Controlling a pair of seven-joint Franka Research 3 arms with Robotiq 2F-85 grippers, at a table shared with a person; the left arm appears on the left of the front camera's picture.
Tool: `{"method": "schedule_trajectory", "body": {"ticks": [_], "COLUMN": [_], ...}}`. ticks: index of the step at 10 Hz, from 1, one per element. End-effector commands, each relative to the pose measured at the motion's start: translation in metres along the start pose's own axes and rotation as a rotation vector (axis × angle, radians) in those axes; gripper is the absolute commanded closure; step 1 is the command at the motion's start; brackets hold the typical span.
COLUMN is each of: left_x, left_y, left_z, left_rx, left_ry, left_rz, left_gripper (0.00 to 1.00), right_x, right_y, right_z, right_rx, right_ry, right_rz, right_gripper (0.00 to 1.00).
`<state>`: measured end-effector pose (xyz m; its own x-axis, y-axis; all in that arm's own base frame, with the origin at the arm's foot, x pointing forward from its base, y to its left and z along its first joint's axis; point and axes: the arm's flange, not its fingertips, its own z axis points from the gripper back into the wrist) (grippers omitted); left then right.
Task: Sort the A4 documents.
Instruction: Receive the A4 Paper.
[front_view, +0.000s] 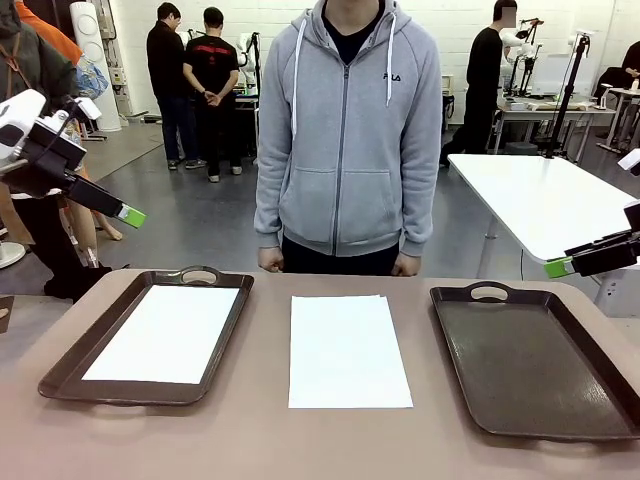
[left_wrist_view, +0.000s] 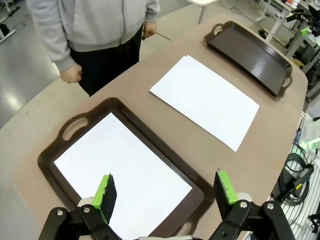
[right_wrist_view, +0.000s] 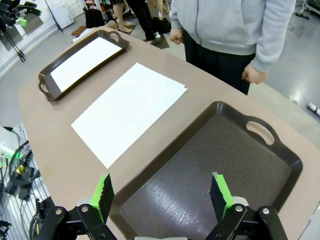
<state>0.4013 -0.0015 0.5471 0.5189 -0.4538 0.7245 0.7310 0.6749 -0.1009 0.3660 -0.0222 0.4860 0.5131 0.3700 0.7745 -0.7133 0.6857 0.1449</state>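
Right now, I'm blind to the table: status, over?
Left gripper open, right gripper open, both empty. One sheet in left tray, stack mid-table. Nothing blocking.

Two trays (front_view: 85, 340) (front_view: 530, 360), two arms (front_view: 50, 150) (front_view: 605, 255), one sheet (front_view: 165, 335), one paper pile (front_view: 348, 350), one person (front_view: 345, 140)

A4 sheet (front_view: 165, 333) inside left brown tray (front_view: 120, 392), A4 documents (front_view: 347, 350) stacked centrally, second tray (front_view: 530, 370) right, person (front_view: 348, 130) behind

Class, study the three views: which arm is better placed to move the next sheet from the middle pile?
Probably the right. The right pincer, open, hangs over the empty right tray, beside the middle pile. The left pincer, also open, hangs over the left tray, which already holds a sheet.
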Motion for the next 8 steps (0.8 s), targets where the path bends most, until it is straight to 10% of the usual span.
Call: {"method": "schedule_trajectory", "body": {"ticks": [1,8], "left_x": [-0.008,-0.017], "left_y": [-0.010,-0.001], "left_z": [0.005,0.008], "left_rx": [0.035,0.004], "left_ry": [-0.003,-0.026], "left_rz": [0.008,0.034], "left_gripper": [0.00,0.00], "right_x": [-0.002,-0.002], "right_y": [-0.003,-0.003], "right_z": [-0.004,-0.004], "right_rx": [0.011,0.011], "right_ry": [-0.013,-0.013], "right_rz": [0.015,0.015], "right_gripper": [0.00,0.00]}}
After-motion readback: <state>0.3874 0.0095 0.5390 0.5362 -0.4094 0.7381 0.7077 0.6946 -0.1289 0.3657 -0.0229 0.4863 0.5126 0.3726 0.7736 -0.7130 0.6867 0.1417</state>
